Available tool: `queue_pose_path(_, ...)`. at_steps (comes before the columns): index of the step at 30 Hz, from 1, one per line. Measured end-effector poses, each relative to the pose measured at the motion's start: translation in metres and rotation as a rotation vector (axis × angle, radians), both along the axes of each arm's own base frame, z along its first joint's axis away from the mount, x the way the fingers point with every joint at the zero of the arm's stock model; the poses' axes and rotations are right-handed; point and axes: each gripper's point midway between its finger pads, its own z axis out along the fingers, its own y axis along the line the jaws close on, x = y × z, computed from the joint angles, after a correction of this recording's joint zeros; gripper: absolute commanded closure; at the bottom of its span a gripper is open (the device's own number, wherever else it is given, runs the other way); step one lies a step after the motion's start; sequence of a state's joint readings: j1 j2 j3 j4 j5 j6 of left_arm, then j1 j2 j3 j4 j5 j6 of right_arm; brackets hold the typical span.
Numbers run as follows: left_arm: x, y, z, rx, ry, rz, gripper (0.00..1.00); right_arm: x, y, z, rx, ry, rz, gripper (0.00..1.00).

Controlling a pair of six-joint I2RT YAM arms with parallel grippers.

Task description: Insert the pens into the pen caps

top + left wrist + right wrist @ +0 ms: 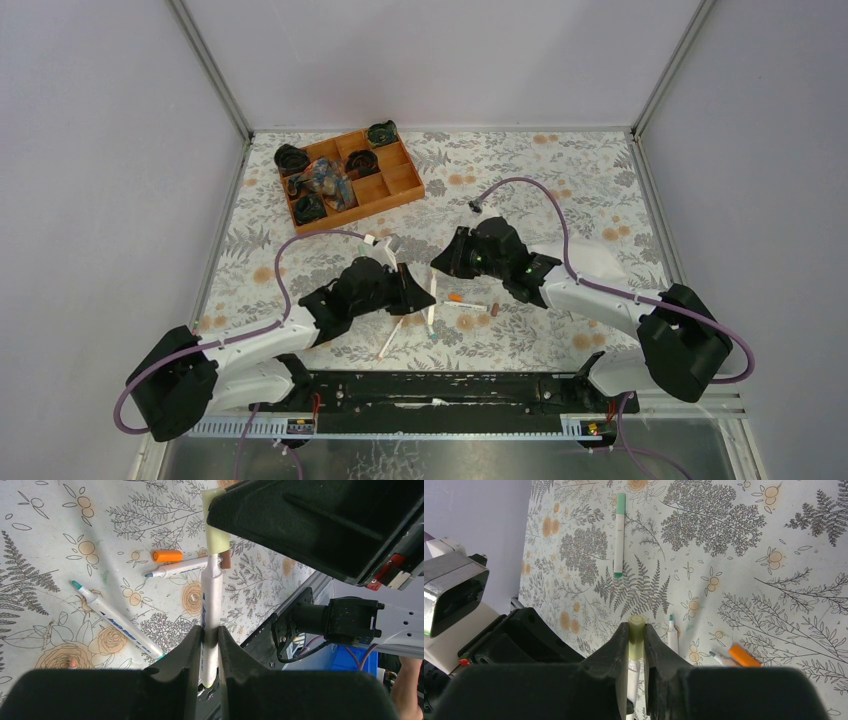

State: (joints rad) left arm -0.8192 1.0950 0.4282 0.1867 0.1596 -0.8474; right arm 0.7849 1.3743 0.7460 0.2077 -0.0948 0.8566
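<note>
Your left gripper [210, 636] pinches a smooth white plastic pen [211, 597]; your right gripper [636, 635] clamps the yellowish tubular cap [636, 624] at its tip, arms angled inward above the floral table [600, 180], near its front edge.

The right gripper [636, 632] is pinching a yellowish pen cap [636, 626] between its fingers, with a white pen [633, 672] sticking out beneath it. On the floral worktop [734, 540], a green-capped pen [619, 535] is lying well apart, while a teal-tipped pen [672, 632] and an orange cap [744, 655] are resting near the fingers.
</note>
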Motion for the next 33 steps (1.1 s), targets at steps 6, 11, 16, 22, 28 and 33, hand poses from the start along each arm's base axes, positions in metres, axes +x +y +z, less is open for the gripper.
queue_pose_path(6, 0.001, 0.0, -0.004, 0.01, 0.012, 0.002, 1.0, -0.001, 0.001, -0.002, -0.007, -0.021, 0.012, 1.0)
queue_pose_path(11, 0.001, 0.0, -0.004, 0.009, 0.014, 0.002, 1.0, -0.002, 0.002, -0.004, -0.002, -0.053, 0.034, 1.0)
queue_pose_path(16, 0.003, 0.002, -0.004, 0.008, 0.01, 0.002, 1.0, -0.011, 0.003, -0.01, 0.006, -0.05, 0.059, 1.0)
queue_pose_path(22, 0.004, 0.003, -0.005, 0.023, -0.013, -0.012, 1.0, -0.011, 0.004, -0.007, 0.016, -0.048, 0.052, 1.0)
queue_pose_path(28, 0.003, 0.005, -0.009, 0.035, -0.014, -0.011, 1.0, -0.014, 0.006, -0.008, 0.01, -0.053, 0.038, 1.0)
queue_pose_path(33, 0.002, 0.007, -0.013, 0.045, -0.018, -0.018, 1.0, -0.02, 0.006, -0.006, 0.01, -0.065, 0.035, 0.94)
